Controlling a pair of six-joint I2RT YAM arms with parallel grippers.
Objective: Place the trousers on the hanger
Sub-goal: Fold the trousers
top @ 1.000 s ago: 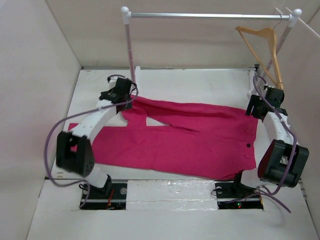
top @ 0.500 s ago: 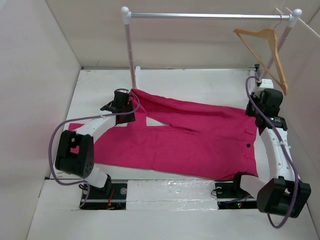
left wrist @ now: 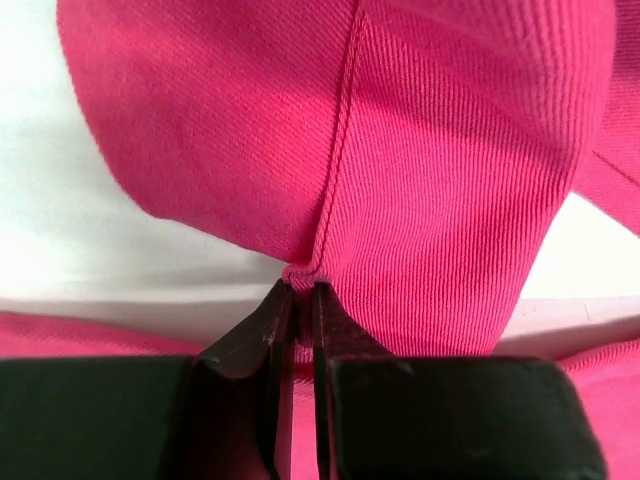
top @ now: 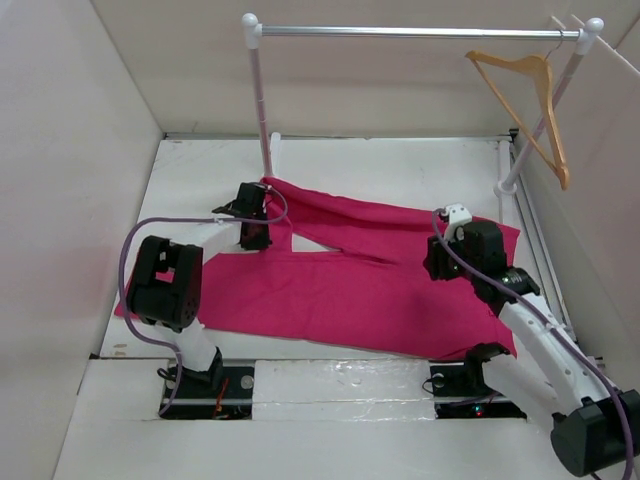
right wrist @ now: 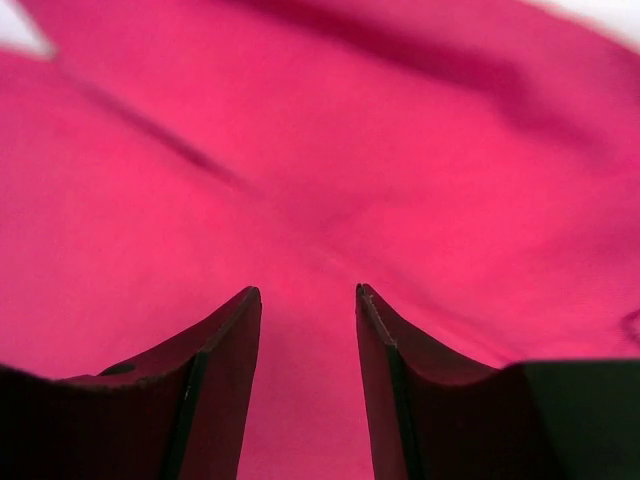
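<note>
- Trousers (top: 380, 280) lie spread flat across the middle of the table (top: 400, 170). The waist end points toward 3 o'clock and the two legs run toward 9 o'clock.
- The far leg angles up toward 10 o'clock. The near leg stretches to the table's left edge at about 8 o'clock. A wedge of bare white table shows between the legs.
- The left gripper (top: 255, 235) sits at the end of the far leg, at about 10 o'clock on the garment.
- In the left wrist view its fingers (left wrist: 330, 320) are pressed almost together and pinch a small pucker of pink cloth where a seam meets the fabric's edge. The cloth rises from that pinch, and white table shows below it on both sides.
- The right gripper (top: 438, 263) is over the waist end of the trousers, at about 3 o'clock, and points in toward the middle of the cloth.
- In the right wrist view its fingers are spread apart, with only pink fabric in the gap between them. I cannot tell whether the tips touch the cloth.
- The hanger (top: 530, 95) hangs by its hook at about 1 o'clock, at the right end of the rail (top: 410, 32) and just beside the right post (top: 560, 75). It hangs tilted and well apart from the trousers.
- The rail spans the far side of the table at 12 o'clock. The left post (top: 260, 100) stands just beyond the far leg's end.
- A purple cable (top: 130, 250) loops out from the left arm.
</note>
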